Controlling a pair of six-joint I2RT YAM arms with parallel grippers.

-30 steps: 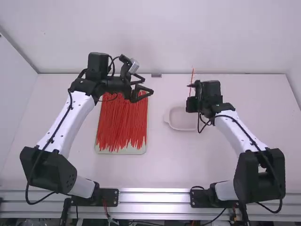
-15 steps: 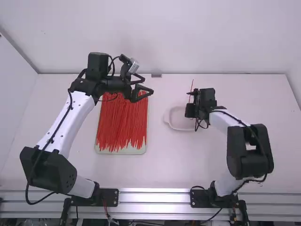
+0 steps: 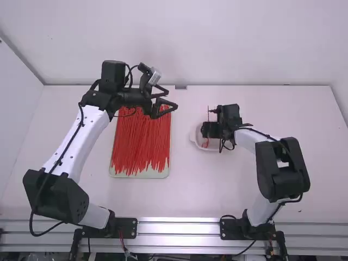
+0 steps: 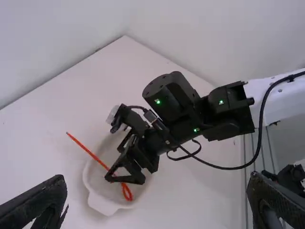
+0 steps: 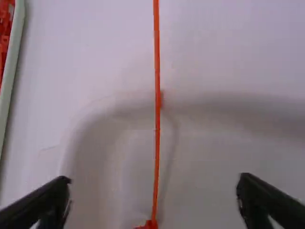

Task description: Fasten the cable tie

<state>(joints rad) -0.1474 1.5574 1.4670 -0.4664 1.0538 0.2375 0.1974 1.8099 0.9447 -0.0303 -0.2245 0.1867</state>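
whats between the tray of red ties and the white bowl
Nothing. In the high view the strip of table between the tray and the bowl is bare.

No legible txt, labels, nos. or signs anywhere in view.
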